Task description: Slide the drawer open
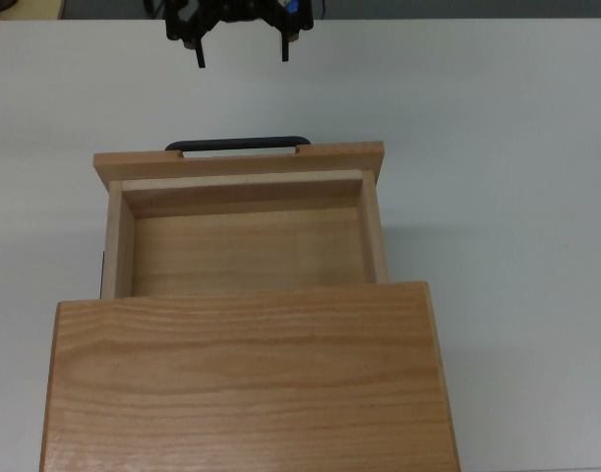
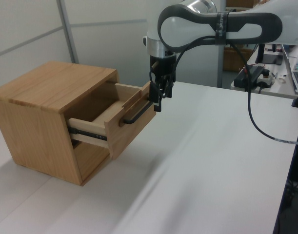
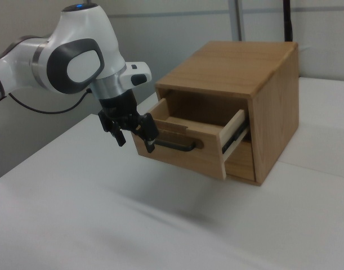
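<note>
Top view: drawer pulled partway out of its cabinet.
My gripper: fingers apart, holding nothing, beyond the black handle.

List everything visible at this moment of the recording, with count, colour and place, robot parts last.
cabinet: one, light wood grain, on the table, at the bottom of the top view.
drawer: one, light wood, pulled partly out of the cabinet, nothing visible inside.
handle: one, black curved bar, on the drawer's front panel.
table: one, white, under everything.
cable: one, black, hanging from the arm at the left view's right.
arm: one, white and black, at the right view's left.
gripper: one, black, fingers open, clear of the handle, near the top view's upper edge.
</note>
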You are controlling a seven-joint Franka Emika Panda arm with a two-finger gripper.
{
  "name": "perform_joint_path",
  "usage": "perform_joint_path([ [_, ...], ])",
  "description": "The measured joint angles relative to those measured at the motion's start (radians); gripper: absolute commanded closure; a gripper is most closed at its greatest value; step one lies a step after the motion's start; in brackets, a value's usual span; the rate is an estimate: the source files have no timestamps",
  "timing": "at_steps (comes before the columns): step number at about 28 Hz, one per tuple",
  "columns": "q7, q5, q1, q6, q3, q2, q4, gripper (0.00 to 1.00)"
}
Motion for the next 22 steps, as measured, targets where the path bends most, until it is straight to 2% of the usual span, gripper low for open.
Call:
perform_joint_path([
  [22, 0.0, 0.0, 0.001, 0.0, 0.004, 0.0, 0.014, 0.0],
])
